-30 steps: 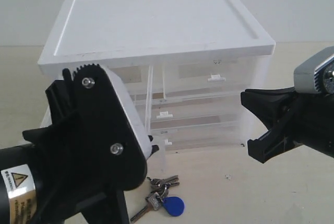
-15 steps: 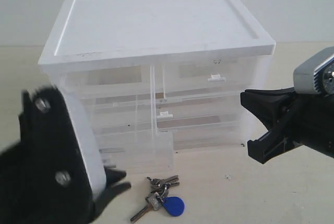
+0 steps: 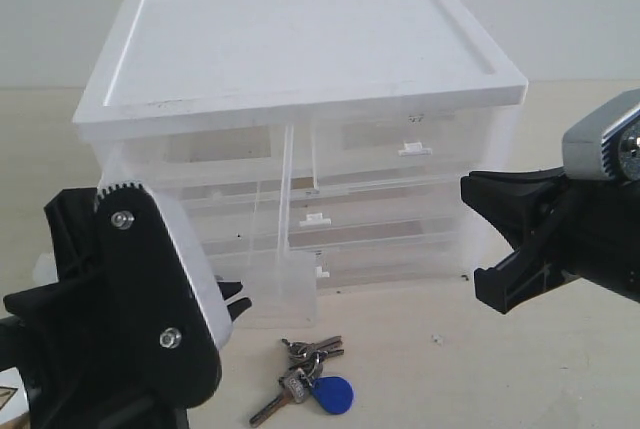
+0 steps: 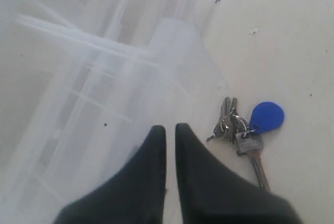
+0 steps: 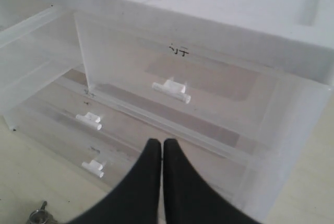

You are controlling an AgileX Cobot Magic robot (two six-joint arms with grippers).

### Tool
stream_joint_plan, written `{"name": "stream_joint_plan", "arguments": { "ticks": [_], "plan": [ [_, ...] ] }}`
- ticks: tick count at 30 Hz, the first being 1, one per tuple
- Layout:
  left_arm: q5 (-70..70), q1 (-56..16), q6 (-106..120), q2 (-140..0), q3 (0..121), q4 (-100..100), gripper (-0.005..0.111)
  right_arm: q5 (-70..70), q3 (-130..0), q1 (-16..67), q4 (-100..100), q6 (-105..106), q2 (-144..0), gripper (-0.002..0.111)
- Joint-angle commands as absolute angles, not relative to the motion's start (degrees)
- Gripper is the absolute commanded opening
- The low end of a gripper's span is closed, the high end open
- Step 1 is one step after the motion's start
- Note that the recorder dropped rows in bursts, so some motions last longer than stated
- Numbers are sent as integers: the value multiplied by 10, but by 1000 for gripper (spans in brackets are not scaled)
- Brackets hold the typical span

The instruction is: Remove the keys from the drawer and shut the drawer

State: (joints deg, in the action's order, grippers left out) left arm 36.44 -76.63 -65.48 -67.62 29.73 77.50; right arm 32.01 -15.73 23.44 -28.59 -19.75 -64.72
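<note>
Closest in, my left gripper (image 4: 170, 129) is pressed shut, its two black fingers meeting with only a thin slit between them and holding nothing. It hangs low at the left front of the table (image 3: 480, 369), tips pointing toward the drawer (image 3: 285, 294). The tips sit over its cloudy plastic in my left wrist view, though I cannot tell whether they touch it. Just beside them, the keys (image 3: 305, 379) lie flat on the bare tabletop, outside the drawer and a little in front of it. The silver blades are fanned out from the ring, and the blue fob (image 4: 267, 117) lies on the side away from the drawer. The drawer itself stands pulled out from the upper left of the cabinet (image 3: 300, 39), its translucent front wall well forward of the other fronts; I cannot make out its label from here. My right gripper (image 5: 163, 143) is closed too, fingers together and empty. It hovers off the table on the right, apart from the keys and facing the cabinet's front. There the upper right drawer (image 5: 209, 83) is pushed in, its small white tab handle (image 5: 171, 90) showing. Behind everything, the cabinet's flat white lid spans the full width.
</note>
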Motion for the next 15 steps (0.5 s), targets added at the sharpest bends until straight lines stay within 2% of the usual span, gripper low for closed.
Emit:
{"name": "stream_joint_plan", "arguments": {
  "ticks": [1, 10, 15],
  "plan": [
    [379, -766, -706, -676, 300, 844, 5, 322, -160, 235, -289, -196, -647, 0],
    [363, -766, -800, -711, 300, 950, 5, 322, -160, 235, -298, -204, -647, 0],
    [431, -766, -832, -733, 300, 991, 5, 324, -160, 235, -306, -209, -647, 0]
  ]
}}
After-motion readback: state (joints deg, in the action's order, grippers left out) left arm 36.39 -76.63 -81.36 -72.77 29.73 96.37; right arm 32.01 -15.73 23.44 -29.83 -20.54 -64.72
